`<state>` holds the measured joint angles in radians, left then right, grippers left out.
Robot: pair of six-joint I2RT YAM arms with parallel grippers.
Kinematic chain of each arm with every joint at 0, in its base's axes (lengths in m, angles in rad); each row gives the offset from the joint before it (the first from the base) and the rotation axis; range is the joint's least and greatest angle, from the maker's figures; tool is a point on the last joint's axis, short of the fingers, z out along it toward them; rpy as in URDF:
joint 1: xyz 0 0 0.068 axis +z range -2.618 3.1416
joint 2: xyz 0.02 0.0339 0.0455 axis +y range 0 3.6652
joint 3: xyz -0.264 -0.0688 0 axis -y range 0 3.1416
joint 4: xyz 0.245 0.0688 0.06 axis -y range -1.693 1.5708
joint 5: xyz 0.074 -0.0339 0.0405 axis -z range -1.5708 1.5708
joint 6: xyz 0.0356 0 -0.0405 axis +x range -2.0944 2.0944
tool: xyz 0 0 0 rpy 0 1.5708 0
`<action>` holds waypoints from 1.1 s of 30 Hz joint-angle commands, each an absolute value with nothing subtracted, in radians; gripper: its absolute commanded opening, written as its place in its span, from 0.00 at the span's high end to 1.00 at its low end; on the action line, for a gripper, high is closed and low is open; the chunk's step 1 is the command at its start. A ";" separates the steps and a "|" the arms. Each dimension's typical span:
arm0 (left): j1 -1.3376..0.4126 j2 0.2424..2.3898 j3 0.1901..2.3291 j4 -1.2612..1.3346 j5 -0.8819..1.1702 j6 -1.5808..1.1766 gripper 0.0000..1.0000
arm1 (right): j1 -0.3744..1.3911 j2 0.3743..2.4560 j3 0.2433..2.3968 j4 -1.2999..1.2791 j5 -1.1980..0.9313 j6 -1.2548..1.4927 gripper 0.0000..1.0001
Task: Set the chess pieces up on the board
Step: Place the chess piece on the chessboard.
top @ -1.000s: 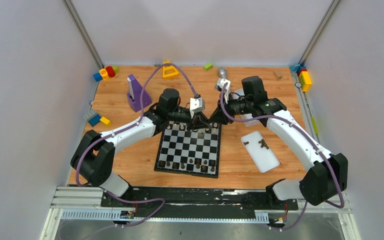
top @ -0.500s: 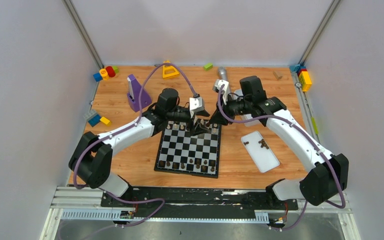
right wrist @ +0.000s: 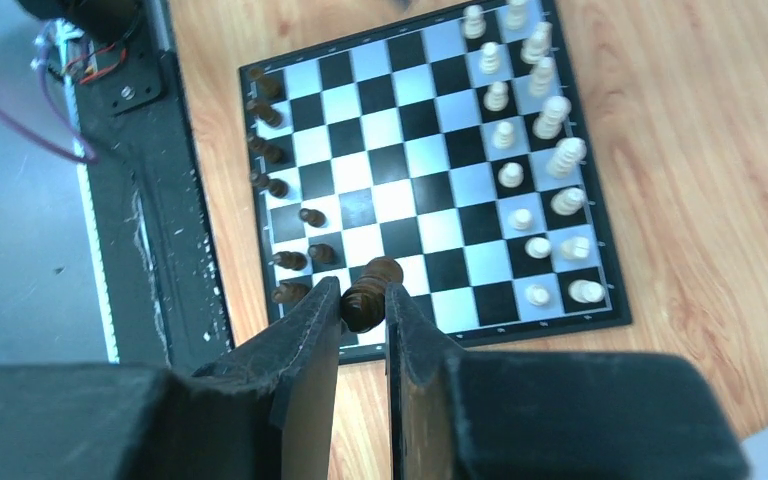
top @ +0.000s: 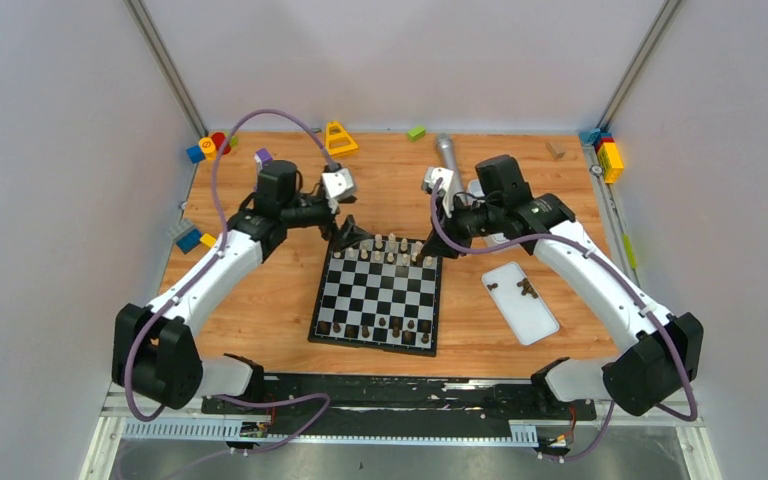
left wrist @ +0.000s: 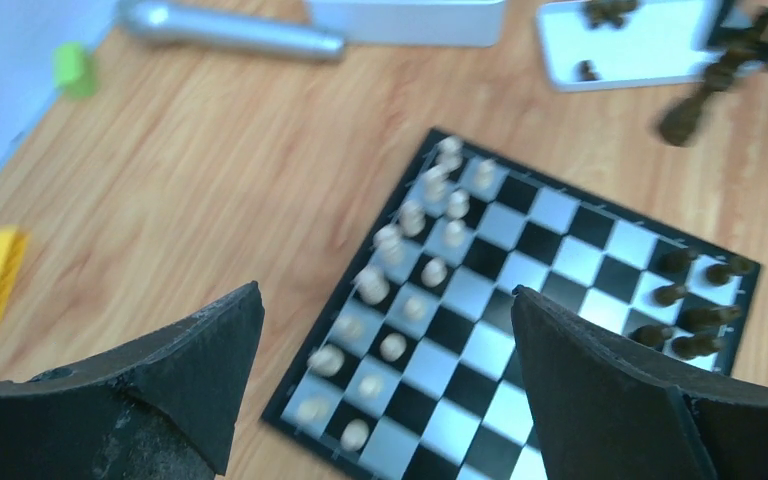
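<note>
The board [top: 376, 292] lies at the table's centre, with cream chess pieces [top: 390, 250] in its two far rows and dark ones [top: 380, 327] along its near side. My left gripper [top: 348, 236] hangs open and empty at the board's far left corner; in the left wrist view the gripper [left wrist: 385, 300] has its jaws wide apart above the cream pieces [left wrist: 400, 240]. My right gripper [top: 433, 238] hovers near the far right corner. In the right wrist view this gripper [right wrist: 363, 290] is shut on a dark brown chess piece [right wrist: 366, 302], which shows blurred in the left wrist view [left wrist: 695, 105].
A white tray [top: 528, 318] with a few dark pieces [top: 527, 288] lies right of the board. A silver cylinder [top: 445, 150], a yellow block [top: 340, 138], a green block [top: 416, 131] and a purple block [top: 263, 157] sit at the back. Coloured blocks [top: 210, 147] fill both back corners.
My left gripper opened and drew back leftward from the board's far row, the arm swinging left. The right gripper stayed shut on the dark piece, barely moving.
</note>
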<state>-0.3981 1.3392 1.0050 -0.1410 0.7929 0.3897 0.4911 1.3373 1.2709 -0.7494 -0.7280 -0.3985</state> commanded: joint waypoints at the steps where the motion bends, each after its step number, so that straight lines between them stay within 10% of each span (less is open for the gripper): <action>1: -0.283 1.247 1.064 -0.278 0.716 0.393 0.00 | 0.583 1.342 1.308 -0.799 -0.717 -0.461 1.00; 33: -0.156 1.136 1.167 -0.484 0.493 0.299 0.00 | 0.970 1.698 1.316 -0.730 -0.615 -0.521 1.00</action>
<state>-0.1623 1.1652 1.1614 -0.5083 0.4877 0.3195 0.9615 1.6951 1.3342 -0.7895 -0.6243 -0.5011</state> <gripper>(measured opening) 0.997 0.211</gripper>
